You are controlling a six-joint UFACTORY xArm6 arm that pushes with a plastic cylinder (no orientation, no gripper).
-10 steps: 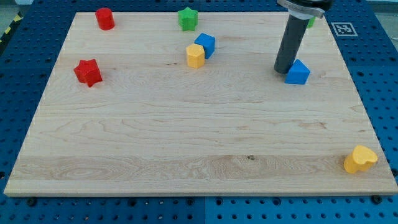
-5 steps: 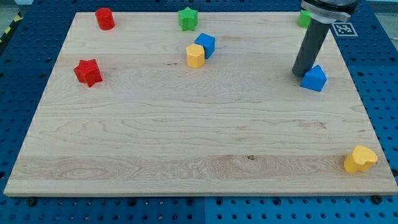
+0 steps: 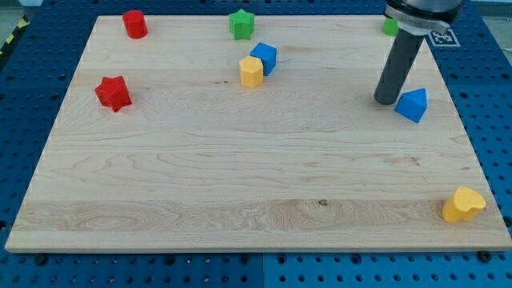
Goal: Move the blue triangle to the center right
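Note:
The blue triangle (image 3: 413,105) lies near the board's right edge, a bit above mid-height. My tip (image 3: 386,101) stands just to its left, with a small gap between them. The dark rod rises from there to the view's top.
A blue cube (image 3: 264,58) touches a yellow block (image 3: 251,72) at upper centre. A green star (image 3: 241,24) and a red block (image 3: 134,24) sit along the top edge. A red star (image 3: 113,93) is at left. A green block (image 3: 390,26) is partly hidden behind the rod. A yellow block (image 3: 463,205) sits at bottom right.
The blue triangle has slid to the right and slightly down, pushed by my tip. My tip moved right with it, then drew back a little to the left.

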